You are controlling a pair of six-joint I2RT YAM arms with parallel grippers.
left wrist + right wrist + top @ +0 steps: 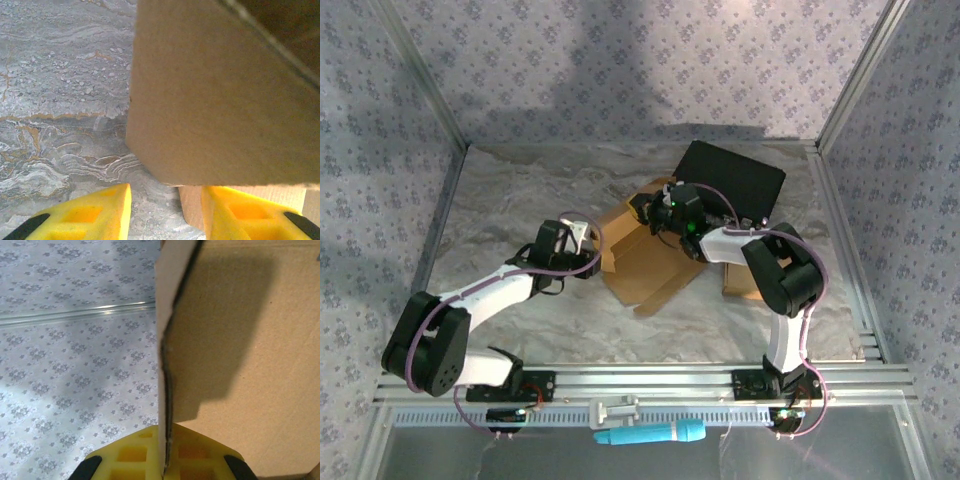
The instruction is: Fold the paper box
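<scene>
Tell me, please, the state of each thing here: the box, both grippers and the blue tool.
Paper box: partly folded, one flap lifted.
Left gripper: jaws open at the box's left side, holding nothing.
Right gripper: jaws shut on the edge of a box flap.
Blue tool: lying at the near edge, untouched.

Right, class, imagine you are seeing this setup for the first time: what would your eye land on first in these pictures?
First, the brown cardboard box, half unfolded mid-table on the grey marbled surface, with a black panel at its far side. Next, the right gripper, its yellow fingers pinching one upright cardboard edge, while the left gripper stands open beside a flap at the box's left.
</scene>
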